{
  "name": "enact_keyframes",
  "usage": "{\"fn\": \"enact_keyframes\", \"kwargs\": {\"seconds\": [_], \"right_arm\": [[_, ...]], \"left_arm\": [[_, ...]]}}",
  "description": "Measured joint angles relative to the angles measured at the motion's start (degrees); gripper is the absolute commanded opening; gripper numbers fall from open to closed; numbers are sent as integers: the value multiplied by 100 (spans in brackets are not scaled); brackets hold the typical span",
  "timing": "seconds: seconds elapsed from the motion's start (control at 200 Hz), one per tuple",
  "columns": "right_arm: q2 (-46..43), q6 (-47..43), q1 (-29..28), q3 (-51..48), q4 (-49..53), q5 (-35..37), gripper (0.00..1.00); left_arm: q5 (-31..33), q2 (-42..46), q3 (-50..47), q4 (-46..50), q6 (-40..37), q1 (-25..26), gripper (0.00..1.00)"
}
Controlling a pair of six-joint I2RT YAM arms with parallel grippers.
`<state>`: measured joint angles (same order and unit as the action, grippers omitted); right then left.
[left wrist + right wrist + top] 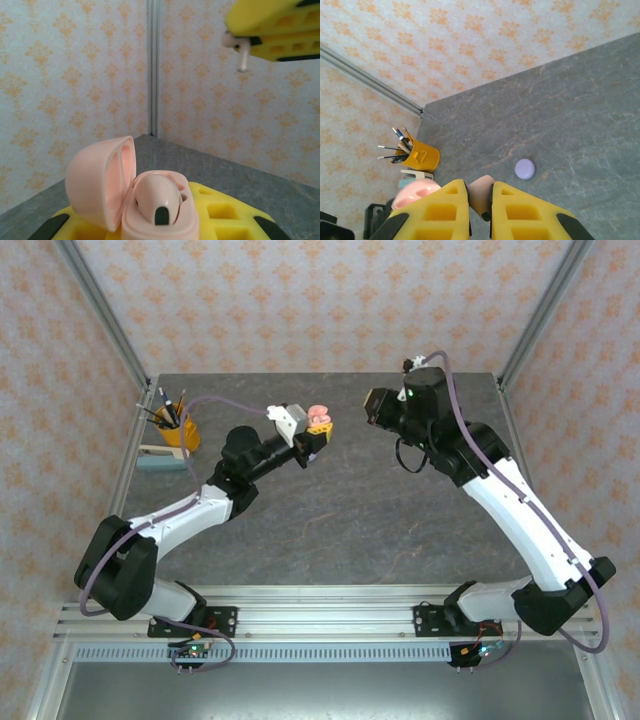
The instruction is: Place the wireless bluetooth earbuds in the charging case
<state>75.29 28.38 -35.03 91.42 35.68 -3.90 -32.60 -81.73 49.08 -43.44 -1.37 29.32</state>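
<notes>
Left wrist view, left gripper (160,227): closed on the pink charging case (100,180), lid open; one pink earbud (156,196) is seated inside.
Right gripper (480,200): a second pink earbud (479,187) is pinched, apart from the case.
Table (580,100): a round lilac case (524,169) and a pen cup (422,156) are seen.

The top external camera sits high above and behind the arm bases, looking down over the whole grey stone-patterned table (340,510). From there the open salmon-pink round charging case (319,417) is small and far, near the upper middle.

The left wrist camera sits just behind that case, very close, facing level toward the wallpapered corner (153,70) beyond it.

The right wrist camera is above and to the right of the case, looking steeply down across it. Past the case stands a yellow pen cup (422,156) — also seen from the top, left of the case.
</notes>
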Motion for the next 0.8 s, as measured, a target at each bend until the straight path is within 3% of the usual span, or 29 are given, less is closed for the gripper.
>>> {"fn": "enact_keyframes", "kwargs": {"seconds": [0.801], "right_arm": [[308,-66,0,79,-734,-782,14]], "left_arm": [[-210,-570,715,13,9,258,0]]}}
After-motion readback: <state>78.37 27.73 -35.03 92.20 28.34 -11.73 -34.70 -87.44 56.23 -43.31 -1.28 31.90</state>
